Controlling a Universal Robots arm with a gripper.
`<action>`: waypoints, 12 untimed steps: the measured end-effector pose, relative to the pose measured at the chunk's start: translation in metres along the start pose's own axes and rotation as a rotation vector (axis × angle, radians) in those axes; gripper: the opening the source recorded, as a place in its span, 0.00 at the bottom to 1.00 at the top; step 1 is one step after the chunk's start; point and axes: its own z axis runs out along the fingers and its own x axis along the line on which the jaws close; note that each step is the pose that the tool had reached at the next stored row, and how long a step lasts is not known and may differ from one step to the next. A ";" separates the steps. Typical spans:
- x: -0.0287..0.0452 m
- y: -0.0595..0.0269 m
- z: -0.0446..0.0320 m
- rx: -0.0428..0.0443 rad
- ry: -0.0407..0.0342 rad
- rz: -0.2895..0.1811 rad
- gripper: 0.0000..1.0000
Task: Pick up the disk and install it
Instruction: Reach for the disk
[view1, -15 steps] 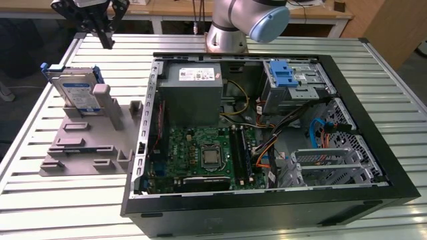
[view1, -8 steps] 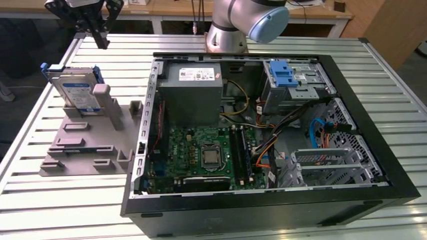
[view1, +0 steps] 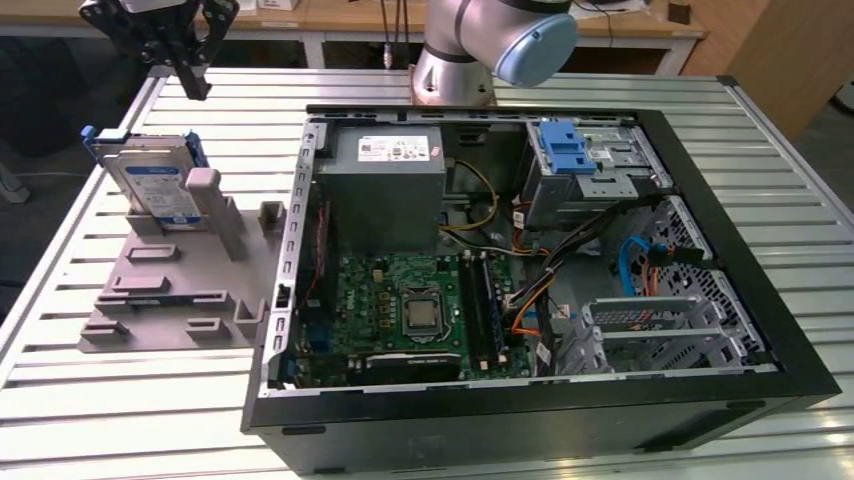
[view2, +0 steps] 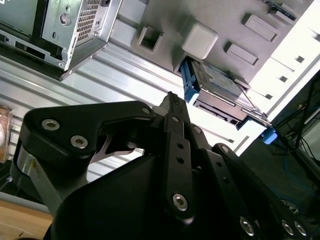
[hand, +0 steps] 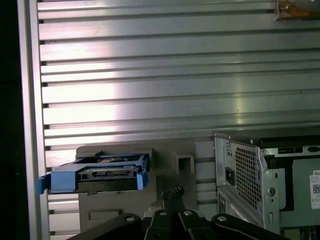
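Observation:
The disk stands on edge in a slot of a grey holder at the exterior view's left; it is silver with a blue-and-white label and blue rails. My gripper hangs above the table behind the disk, apart from it, its black fingers pressed together with nothing between them. In the first wrist view the disk sits just beyond and to one side of the fingertips. In the second wrist view the disk lies past the gripper.
An open computer case lies on the slatted metal table, beside the holder. Inside are a grey power supply, a green motherboard and a drive cage with a blue latch. The arm's base stands behind the case.

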 end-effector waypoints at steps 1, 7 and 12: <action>0.0022 -0.0002 0.0000 0.0000 0.0003 0.000 0.11; 0.0141 -0.0011 0.0001 0.0001 0.0007 0.000 0.11; 0.0223 -0.0017 0.0001 0.0000 0.0007 0.000 0.11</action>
